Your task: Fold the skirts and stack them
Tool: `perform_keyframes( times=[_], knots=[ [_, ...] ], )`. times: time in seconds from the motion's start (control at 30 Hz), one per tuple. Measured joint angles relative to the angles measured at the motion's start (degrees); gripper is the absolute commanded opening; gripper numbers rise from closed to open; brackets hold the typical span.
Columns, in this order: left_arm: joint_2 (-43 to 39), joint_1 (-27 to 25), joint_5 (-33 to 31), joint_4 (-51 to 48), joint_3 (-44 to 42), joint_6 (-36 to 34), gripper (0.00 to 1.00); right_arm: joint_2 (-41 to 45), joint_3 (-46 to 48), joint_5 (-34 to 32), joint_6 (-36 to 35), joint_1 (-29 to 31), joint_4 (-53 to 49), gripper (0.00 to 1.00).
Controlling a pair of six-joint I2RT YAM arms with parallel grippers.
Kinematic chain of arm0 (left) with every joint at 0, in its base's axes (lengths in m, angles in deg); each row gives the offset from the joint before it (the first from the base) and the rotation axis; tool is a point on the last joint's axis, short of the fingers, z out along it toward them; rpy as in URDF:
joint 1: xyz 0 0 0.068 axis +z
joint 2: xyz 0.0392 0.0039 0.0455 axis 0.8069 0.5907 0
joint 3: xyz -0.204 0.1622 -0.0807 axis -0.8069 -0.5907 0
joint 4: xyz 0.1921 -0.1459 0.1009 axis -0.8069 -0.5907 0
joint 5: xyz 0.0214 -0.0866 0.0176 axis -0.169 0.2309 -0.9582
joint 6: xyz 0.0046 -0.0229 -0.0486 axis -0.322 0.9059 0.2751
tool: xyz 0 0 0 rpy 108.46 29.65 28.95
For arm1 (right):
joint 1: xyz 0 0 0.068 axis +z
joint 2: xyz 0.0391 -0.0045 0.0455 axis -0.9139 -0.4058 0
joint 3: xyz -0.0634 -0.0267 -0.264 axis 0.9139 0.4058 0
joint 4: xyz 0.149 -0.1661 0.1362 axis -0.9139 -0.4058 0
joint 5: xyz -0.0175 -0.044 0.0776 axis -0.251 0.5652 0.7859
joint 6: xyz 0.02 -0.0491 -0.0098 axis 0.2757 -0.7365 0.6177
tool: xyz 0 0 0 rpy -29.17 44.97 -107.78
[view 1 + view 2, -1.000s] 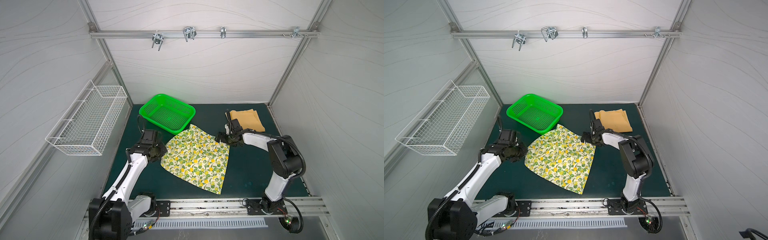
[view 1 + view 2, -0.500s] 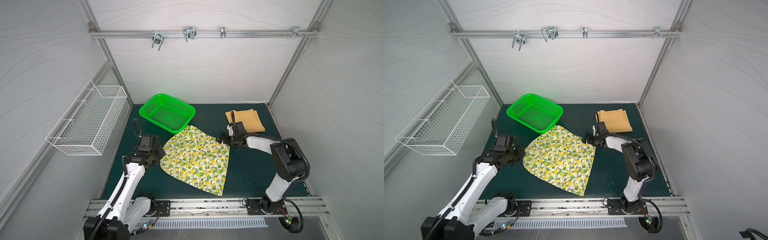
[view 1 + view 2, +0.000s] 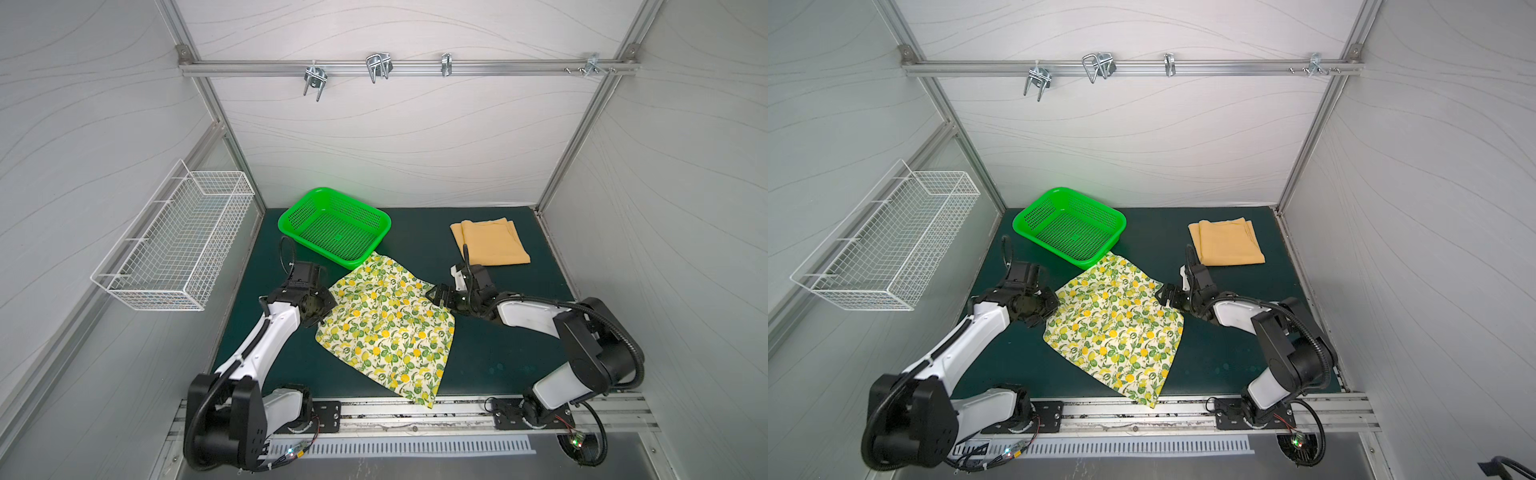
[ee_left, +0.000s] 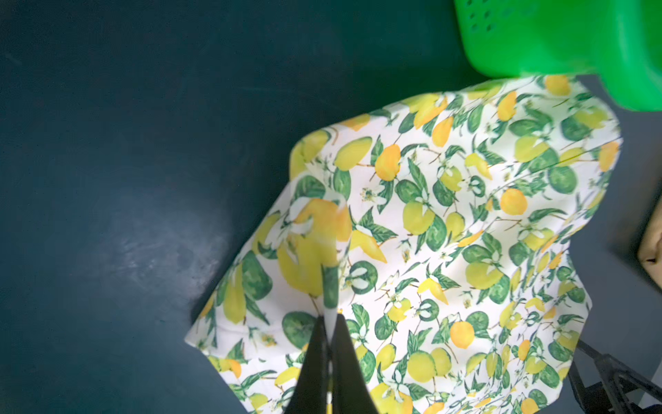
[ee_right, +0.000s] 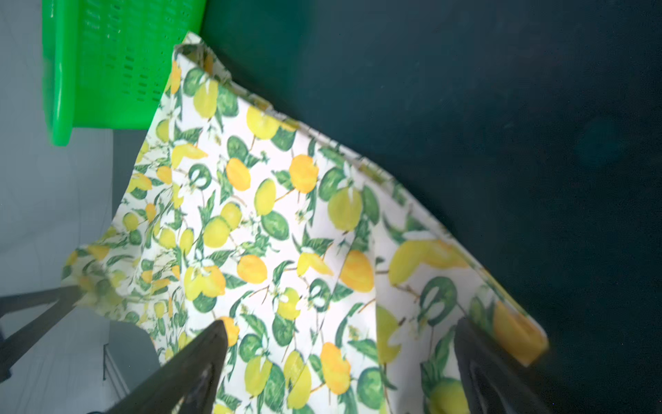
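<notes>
The skirts are at two different stages. In both top views the mustard skirt [image 3: 492,243] lies folded into a tidy rectangle at the far right of the bench [image 3: 498,357], and that one looks done. The lemon skirt [image 3: 1113,328] is spread open in the middle, its far corner touching the green basket [image 3: 1034,216] and its near corner at the bench's front edge. The left pincer [image 3: 326,307] sits at the skirt's left corner and the right pincer [image 3: 436,296] at its right corner.

Over to the left wrist view: the left pincer [image 4: 331,322] is squeezed together on a pinch of lemon print, and the cloth peaks up into the tips.

Right wrist view next: the right pincer [image 5: 340,324] stands wide apart, straddling the skirt's corner with one finger [image 5: 200,358] over the print and the other at the hem. Nothing is gripped there — whether it touches the cloth I cannot tell.

My read is that we're roughly halfway. One skirt is folded and the other shows no fold yet. That leaves the right-hand grip, the folds themselves, then stacking one on the other.
</notes>
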Motion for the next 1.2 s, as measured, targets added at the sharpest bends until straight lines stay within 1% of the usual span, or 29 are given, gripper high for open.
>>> perform_keyframes(
  times=[0.1,0.2,0.33,0.57,0.73,0.87,1.0,1.03,1.1,1.2],
  knots=[
    [6.8,-1.3,1.7,1.6,3.7,-0.6,0.0,1.4,2.2,-0.4,1.9,1.6,2.1,0.99],
    [11.3,-4.3,2.3,3.0,7.6,-0.9,0.0,3.3,4.5,-1.0,3.5,2.6,3.5,0.99],
    [17.8,-8.9,2.7,3.7,14.8,-0.9,0.0,6.3,7.0,-1.9,5.1,4.2,3.4,0.99],
    [31.3,-17.1,3.5,3.8,30.2,-1.2,0.0,13.9,11.4,-4.5,8.0,8.0,-0.5,0.99],
    [41.9,-22.1,5.1,2.1,43.0,-1.5,0.0,16.8,12.5,-6.8,10.0,10.8,-2.9,0.99],
    [50.7,-24.9,6.5,-1.9,57.3,-2.8,0.0,17.4,12.5,-9.9,12.3,16.3,-3.6,0.99],
    [56.5,-26.8,7.7,-5.4,70.2,-4.3,0.0,17.5,12.5,-13.6,15.4,23.5,-3.8,0.99],
    [57.0,-26.9,8.0,-6.1,72.0,-4.6,0.0,17.6,12.4,-14.5,16.2,25.1,-4.1,0.99],
    [57.3,-27.3,8.1,-7.7,74.7,-5.4,0.04,17.7,11.9,-16.2,17.5,28.3,-5.3,0.99],
    [57.2,-27.1,8.0,-9.4,76.4,-6.3,0.1,18.6,11.0,-18.1,18.5,30.9,-8.9,0.99]
  ],
)
